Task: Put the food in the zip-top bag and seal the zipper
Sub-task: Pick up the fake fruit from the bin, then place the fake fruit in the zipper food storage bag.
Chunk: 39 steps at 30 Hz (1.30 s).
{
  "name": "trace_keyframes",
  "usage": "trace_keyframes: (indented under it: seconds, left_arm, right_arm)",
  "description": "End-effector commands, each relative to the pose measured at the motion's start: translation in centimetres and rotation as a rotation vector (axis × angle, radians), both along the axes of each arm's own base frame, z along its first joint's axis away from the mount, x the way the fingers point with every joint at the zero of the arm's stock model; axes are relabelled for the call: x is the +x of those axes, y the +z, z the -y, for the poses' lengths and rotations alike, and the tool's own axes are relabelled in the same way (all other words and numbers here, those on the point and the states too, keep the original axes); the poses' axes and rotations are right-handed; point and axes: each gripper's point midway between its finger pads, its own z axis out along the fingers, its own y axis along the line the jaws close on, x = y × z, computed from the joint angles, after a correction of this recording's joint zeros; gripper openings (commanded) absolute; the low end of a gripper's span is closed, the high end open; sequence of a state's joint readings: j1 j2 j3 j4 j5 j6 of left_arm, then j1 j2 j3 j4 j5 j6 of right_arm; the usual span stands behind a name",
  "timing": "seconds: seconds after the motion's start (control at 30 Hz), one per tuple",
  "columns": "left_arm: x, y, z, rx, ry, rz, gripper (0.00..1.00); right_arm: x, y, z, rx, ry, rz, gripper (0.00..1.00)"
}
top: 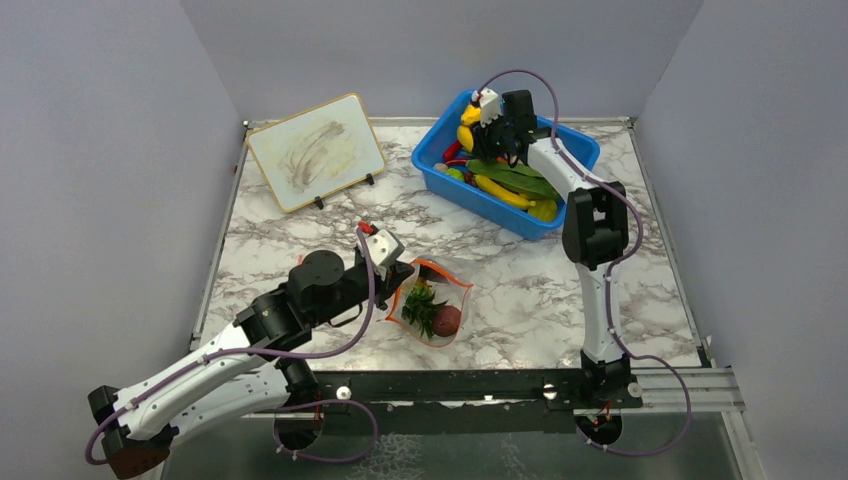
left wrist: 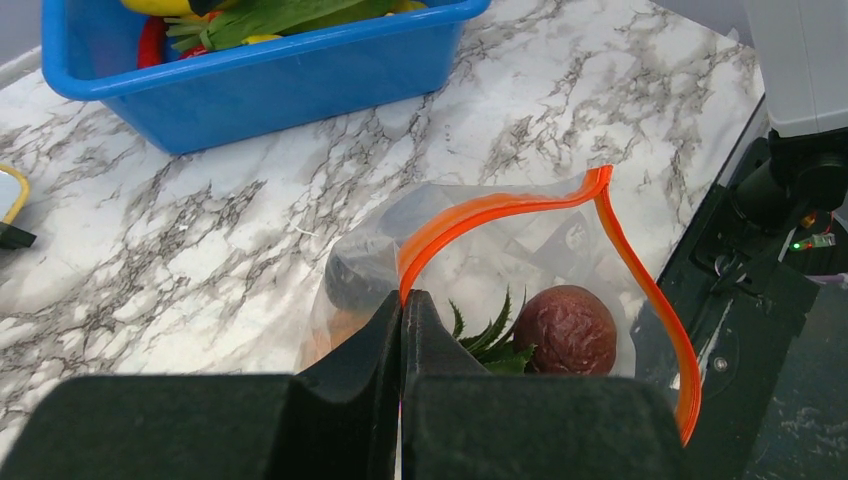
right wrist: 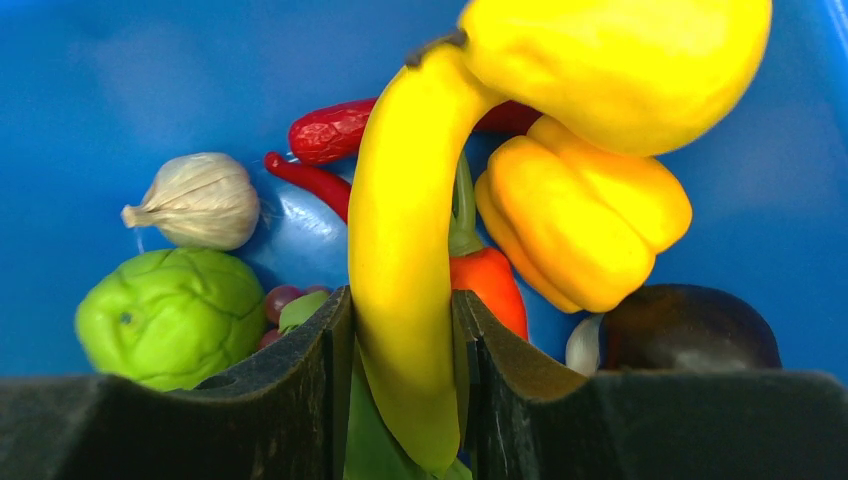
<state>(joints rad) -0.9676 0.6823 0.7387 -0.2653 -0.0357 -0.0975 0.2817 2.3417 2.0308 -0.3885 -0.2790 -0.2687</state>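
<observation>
Top external: finds the clear bag (top: 432,300) lying at 6 o'clock on the marbled surface (top: 520,270), left jaws at its rim; puts the blue bin (top: 505,160) at 1 o'clock, right jaws down inside it. Left wrist: shows jaws together, pinching the orange zipper (left wrist: 480,213) at its near end; sees the mouth gaping, with a red-brown fruit (left wrist: 565,330) and green leaves (left wrist: 490,340) inside. Right wrist: catches jaws clamped on a yellow banana (right wrist: 400,270), with a yellow pepper (right wrist: 580,220) at 2 o'clock and garlic (right wrist: 195,200) at 10.

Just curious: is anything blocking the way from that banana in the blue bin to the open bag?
Nothing visible does, beyond the bin wall to lift over. The right end effector grips the banana; the left end effector holds the bag open.
</observation>
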Motion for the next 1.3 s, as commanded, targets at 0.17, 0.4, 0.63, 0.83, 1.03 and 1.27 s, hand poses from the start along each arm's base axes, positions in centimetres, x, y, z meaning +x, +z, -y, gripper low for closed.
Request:
trace_keyframes:
  seconds: [0.17,0.4,0.63,0.83,1.03,1.27]
  left_arm:
    - [0.8,0.5,-1.1,-0.013,0.068,0.030,0.00]
    - [1.3,-0.2,-1.2,0.020,0.088,0.023,0.00]
    - [1.4,-0.4,-1.1,0.019,0.091,0.013,0.00]
    - [1.8,-0.3,-1.3,0.020,0.121,0.018,0.00]
    - [1.7,0.2,-1.0,-0.026,0.122,0.004,0.00]
    - [2.1,0.5,0.1,-0.046,0.124,-0.030,0.00]
  right_arm:
    - [-1.4,5.6,-0.4,0.059,0.022,0.101,0.16]
    - [-2.7,7.3,-0.1,0.067,0.025,0.127,0.16]
    - [-3.8,10.8,0.2,0.107,-0.009,0.139,0.16]
    - [-6.1,13.5,0.6,0.172,-0.061,0.101,0.16]
    - [-10.8,16.9,-0.2,0.307,-0.053,0.075,0.16]
    - [-17.6,19.3,-0.6,0.438,-0.048,0.034,0.15]
